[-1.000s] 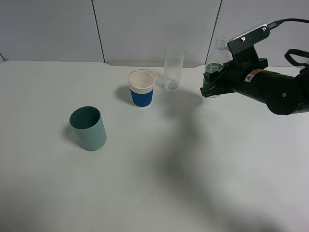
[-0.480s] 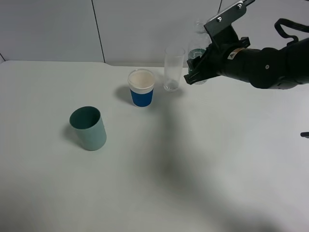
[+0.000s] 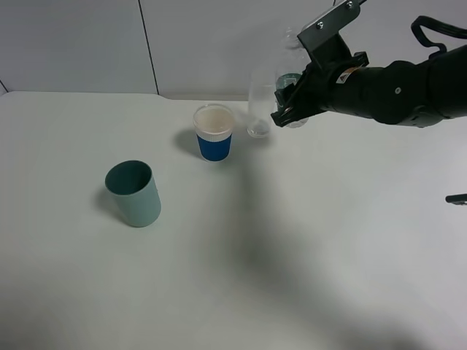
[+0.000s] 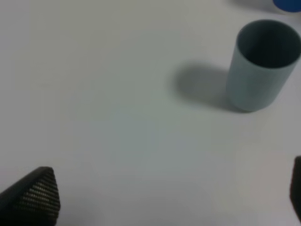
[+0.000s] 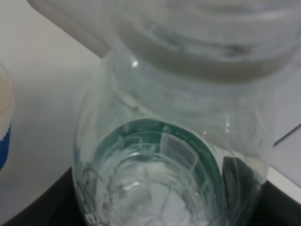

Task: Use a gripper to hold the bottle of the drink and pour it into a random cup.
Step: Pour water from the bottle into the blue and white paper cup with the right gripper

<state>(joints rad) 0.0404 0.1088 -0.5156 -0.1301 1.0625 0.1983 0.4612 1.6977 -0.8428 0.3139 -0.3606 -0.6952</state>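
My right gripper (image 3: 290,108) is shut on the bottle of the drink (image 3: 289,77), a clear capless bottle with a dark green label. It holds the bottle roughly upright above the table, just right of the straight clear glass (image 3: 259,102). The right wrist view looks down the bottle (image 5: 174,155), with black fingers at its sides. A blue cup with a white rim (image 3: 214,133) stands left of the glass. A teal cup (image 3: 133,193) stands further front left and also shows in the left wrist view (image 4: 262,63). My left gripper (image 4: 164,195) is open and empty over bare table.
The white table (image 3: 306,240) meets a white panelled wall (image 3: 204,44) at the back. The blue cup's edge shows in the right wrist view (image 5: 3,127) and in the left wrist view (image 4: 287,4). A dark object (image 3: 456,198) sits at the right edge.
My right arm has carried the bottle left and slightly up, from well right of the clear glass to just beside it. The cups have not moved.
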